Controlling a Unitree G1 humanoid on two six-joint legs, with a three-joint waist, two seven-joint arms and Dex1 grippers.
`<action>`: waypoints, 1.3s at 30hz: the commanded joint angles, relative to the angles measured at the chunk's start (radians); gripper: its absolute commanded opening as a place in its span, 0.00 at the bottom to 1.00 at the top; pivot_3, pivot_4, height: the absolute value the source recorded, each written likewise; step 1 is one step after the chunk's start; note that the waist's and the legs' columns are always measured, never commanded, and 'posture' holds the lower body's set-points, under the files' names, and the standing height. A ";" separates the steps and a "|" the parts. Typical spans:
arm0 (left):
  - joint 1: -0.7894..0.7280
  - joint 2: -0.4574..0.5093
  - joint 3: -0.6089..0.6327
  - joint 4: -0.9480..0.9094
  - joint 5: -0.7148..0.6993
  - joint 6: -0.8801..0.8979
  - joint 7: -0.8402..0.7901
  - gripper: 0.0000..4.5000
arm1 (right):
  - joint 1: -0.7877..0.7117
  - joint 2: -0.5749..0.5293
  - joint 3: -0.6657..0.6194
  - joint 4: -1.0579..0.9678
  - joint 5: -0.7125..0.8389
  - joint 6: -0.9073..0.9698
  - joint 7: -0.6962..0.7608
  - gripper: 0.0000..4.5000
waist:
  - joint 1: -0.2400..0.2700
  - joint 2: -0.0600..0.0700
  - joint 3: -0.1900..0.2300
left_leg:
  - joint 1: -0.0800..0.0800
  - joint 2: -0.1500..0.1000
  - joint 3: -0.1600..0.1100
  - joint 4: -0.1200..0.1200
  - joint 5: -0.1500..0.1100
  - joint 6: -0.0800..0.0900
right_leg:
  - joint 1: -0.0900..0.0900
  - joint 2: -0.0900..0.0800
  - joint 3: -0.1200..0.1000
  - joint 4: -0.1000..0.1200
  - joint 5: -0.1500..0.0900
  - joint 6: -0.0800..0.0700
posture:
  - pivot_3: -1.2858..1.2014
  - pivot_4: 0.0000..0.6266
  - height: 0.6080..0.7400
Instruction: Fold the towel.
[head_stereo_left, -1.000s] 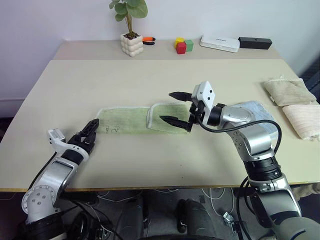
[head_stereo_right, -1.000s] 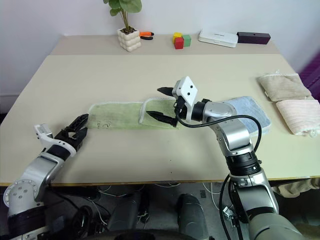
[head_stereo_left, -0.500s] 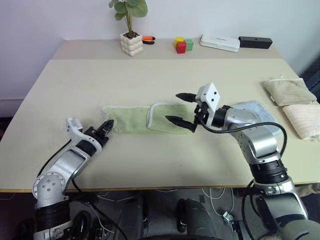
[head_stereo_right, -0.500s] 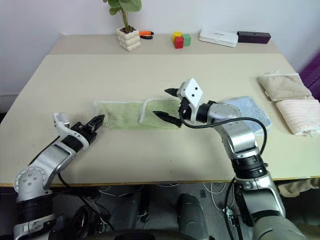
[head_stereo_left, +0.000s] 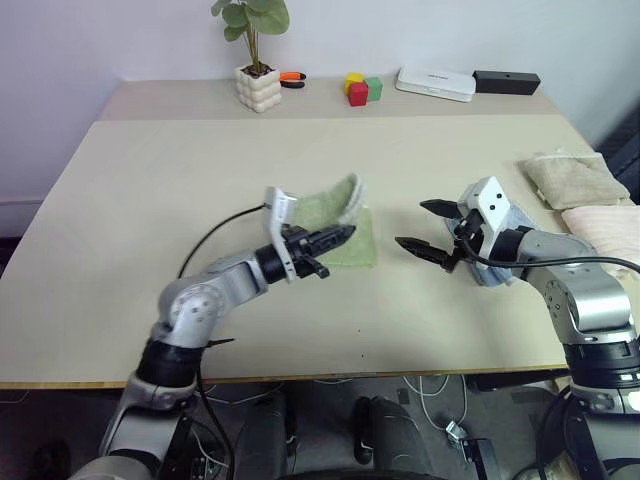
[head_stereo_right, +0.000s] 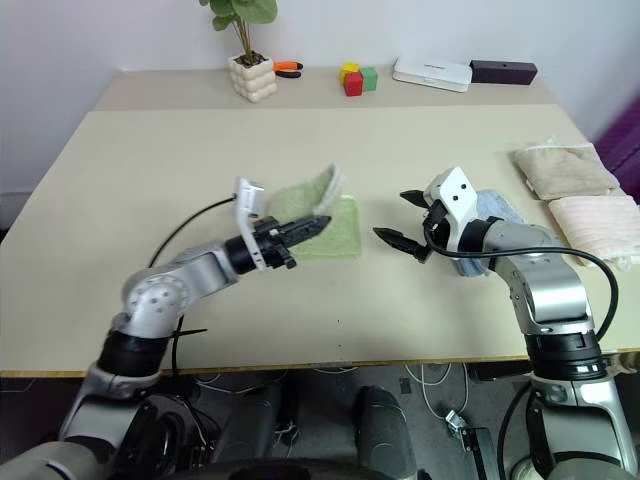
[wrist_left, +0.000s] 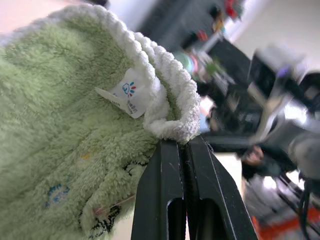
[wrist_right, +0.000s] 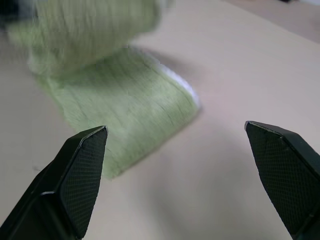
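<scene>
The light green towel (head_stereo_left: 358, 245) lies mid-table, and one end of it is lifted and curled over the flat part. My left gripper (head_stereo_left: 345, 232) is shut on that raised end's white edging. In the left wrist view the edge (wrist_left: 170, 120) is pinched at the gripper (wrist_left: 185, 145), just past a small white label (wrist_left: 131, 92). To the right of the towel, clear of it, my right gripper (head_stereo_left: 420, 227) stands open. In its wrist view the towel (wrist_right: 125, 100) lies ahead of the wide-apart fingertips (wrist_right: 95, 145).
A light blue folded towel (head_stereo_left: 515, 225) lies under my right forearm. Beige (head_stereo_left: 570, 180) and pink (head_stereo_left: 605, 225) folded towels sit at the right edge. Along the back stand a potted plant (head_stereo_left: 258, 88), coloured blocks (head_stereo_left: 362, 90), a white box (head_stereo_left: 436, 84) and a black box (head_stereo_left: 505, 82).
My left gripper shut on the towel's left end and carried it up and to the right, over the rest. The right gripper drew off to the right, staying open.
</scene>
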 joint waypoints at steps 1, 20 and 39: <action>-0.060 -0.036 -0.007 0.082 0.094 -0.065 -0.085 0.01 | 0.036 -0.044 -0.075 -0.085 0.024 0.022 -0.016 1.00 | 0.002 -0.001 0.000 | -0.001 0.000 0.000 0.000 0.000 0.000 | 0.000 0.000 0.000 0.000 0.000 0.000 | 0.52 0.24 1.00; -0.052 -0.094 -0.008 0.116 0.259 0.011 -0.248 0.83 | 0.053 -0.048 -0.113 -0.145 0.062 0.062 -0.076 1.00 | 0.000 -0.001 0.001 | -0.002 0.000 -0.003 0.002 -0.001 0.001 | -0.001 -0.001 0.000 0.000 0.000 0.000 | 0.52 0.24 1.00; -0.119 -0.207 0.355 0.097 0.199 -0.180 -0.009 0.46 | -0.172 0.475 0.017 -0.029 -0.009 0.035 -0.516 0.47 | -0.001 -0.001 0.001 | -0.002 -0.001 -0.001 0.003 0.000 0.001 | 0.001 -0.001 0.000 0.002 0.001 0.002 | 0.52 0.24 1.00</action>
